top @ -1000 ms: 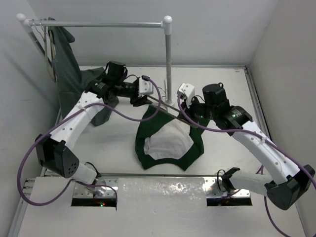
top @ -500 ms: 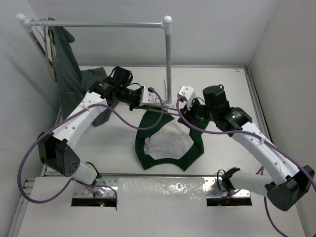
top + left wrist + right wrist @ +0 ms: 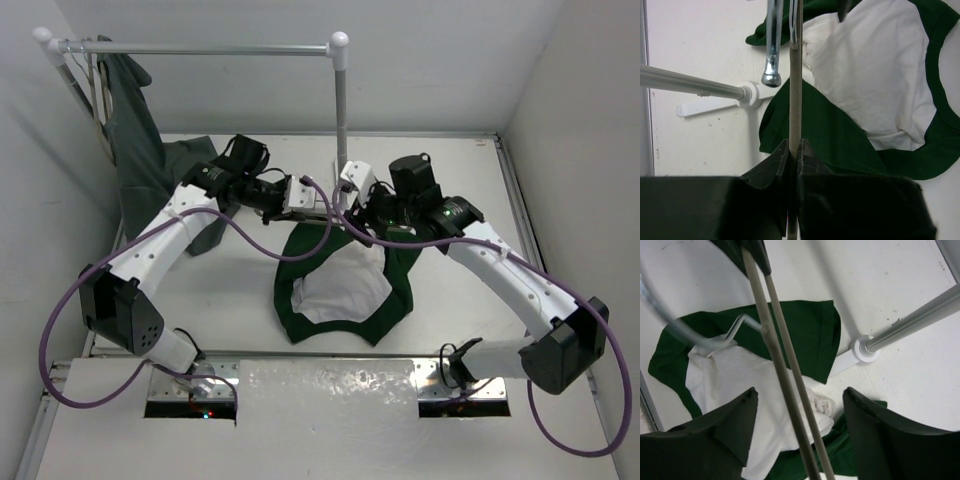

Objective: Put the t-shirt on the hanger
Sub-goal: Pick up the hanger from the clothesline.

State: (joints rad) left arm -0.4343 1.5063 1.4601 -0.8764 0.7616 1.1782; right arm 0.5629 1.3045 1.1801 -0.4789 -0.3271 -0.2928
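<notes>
Top external view has the left gripper [image 3: 794,150] clenched on the hanger [image 3: 795,85] at 9 o'clock of the right gripper [image 3: 799,400], whose released jaws straddle its rods, the t-shirt [image 3: 340,290] crumpled on the table [image 3: 450,170] at 6 o'clock.

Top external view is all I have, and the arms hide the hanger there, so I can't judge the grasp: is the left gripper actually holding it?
Observer: Yes. The left wrist view shows the left gripper shut on one bar of the hanger.
Operator: And the right one?
Observer: The right gripper is open. Both hanger bars run between its jaws and touch neither.
Operator: Is the t-shirt on it yet?
Observer: No. The t-shirt lies beneath the bars, with none of it threaded.
</notes>
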